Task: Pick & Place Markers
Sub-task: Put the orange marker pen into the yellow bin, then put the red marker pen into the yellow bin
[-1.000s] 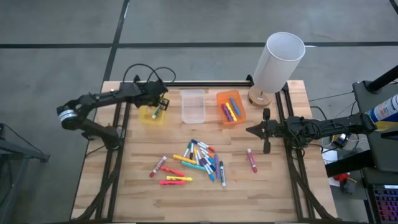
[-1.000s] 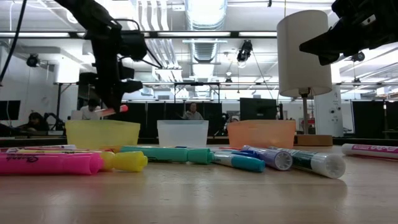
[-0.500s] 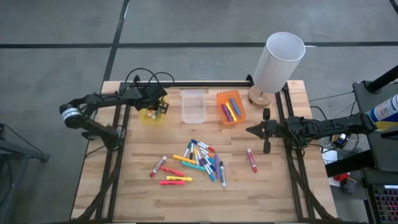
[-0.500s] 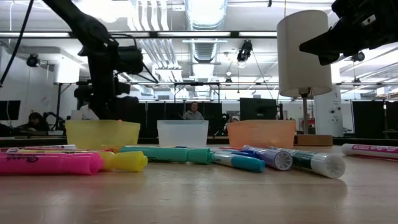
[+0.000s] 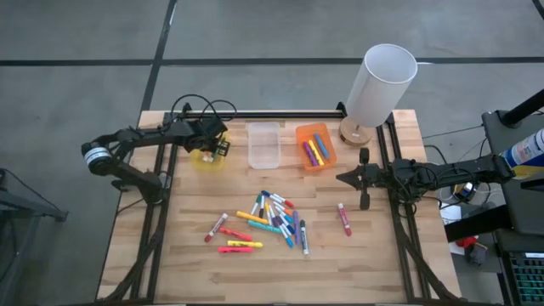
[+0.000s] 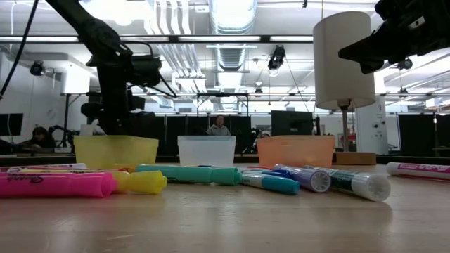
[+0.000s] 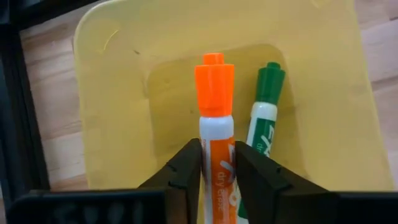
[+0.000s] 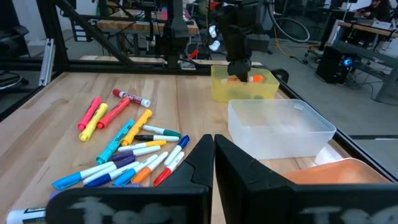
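Observation:
Many coloured markers lie in a loose pile [image 5: 272,217] mid-table, with a few more [image 5: 229,238] to its left and one red marker [image 5: 344,218] apart on the right. My left gripper [image 5: 211,144] is down inside the yellow bin [image 5: 204,159], opening around an orange-capped, white-bodied marker [image 7: 215,93]. A green marker [image 7: 264,118] lies on the bin floor beside it. In the low view the bin wall [image 6: 116,150] hides the fingertips. My right gripper [image 5: 340,178] hovers shut over the table's right side, holding nothing. My left gripper is letting go of the orange-capped marker by its white body [image 7: 216,146], just behind the cap, between its two fingers [image 7: 186,165]. The fingers come from above, pointing down into the yellow bin, and the marker runs along them, cap end foremost. Whether the cap touches the bin floor cannot be told.
A clear bin [image 5: 263,146] and an orange bin [image 5: 314,146] holding several markers stand in a row with the yellow one along the far side. A white-shaded lamp [image 5: 378,85] stands at the far right corner. Black rails run along the left, right and far table edges.
My left gripper has moved down and slightly toward the table's left, into the yellow bin, and is now opening around the orange-capped marker. The marker, seen above the rim a second ago, is now below it.

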You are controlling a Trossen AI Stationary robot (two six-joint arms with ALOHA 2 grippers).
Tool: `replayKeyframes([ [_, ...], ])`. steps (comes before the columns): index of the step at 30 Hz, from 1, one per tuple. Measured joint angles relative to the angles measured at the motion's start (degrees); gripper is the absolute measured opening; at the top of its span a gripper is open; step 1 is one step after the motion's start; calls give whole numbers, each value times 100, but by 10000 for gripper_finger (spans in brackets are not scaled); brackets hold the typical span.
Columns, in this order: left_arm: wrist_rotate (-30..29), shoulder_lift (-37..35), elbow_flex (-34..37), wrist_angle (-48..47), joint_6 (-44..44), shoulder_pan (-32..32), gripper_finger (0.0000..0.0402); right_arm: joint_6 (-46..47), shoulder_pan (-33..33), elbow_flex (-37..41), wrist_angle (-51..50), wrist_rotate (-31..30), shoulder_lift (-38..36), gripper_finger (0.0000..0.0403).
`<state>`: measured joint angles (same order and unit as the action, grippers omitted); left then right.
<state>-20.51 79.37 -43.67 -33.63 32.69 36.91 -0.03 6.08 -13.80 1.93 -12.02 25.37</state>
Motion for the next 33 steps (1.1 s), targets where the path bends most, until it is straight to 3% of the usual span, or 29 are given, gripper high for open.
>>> replayKeyframes([
  [7,-11,-3,-1,-35,-70,0,143,0,1,0,0,1,2,8],
  [20,200,-232,-478,-1154,17,-429,147,0,0,0,0,0,0,8],
  [27,782,-539,-482,-1443,554,-1332,147,0,1,0,0,1,2,8],
  [33,714,-658,-480,-1374,1056,-2597,147,0,-1,0,0,-2,0,8],
])
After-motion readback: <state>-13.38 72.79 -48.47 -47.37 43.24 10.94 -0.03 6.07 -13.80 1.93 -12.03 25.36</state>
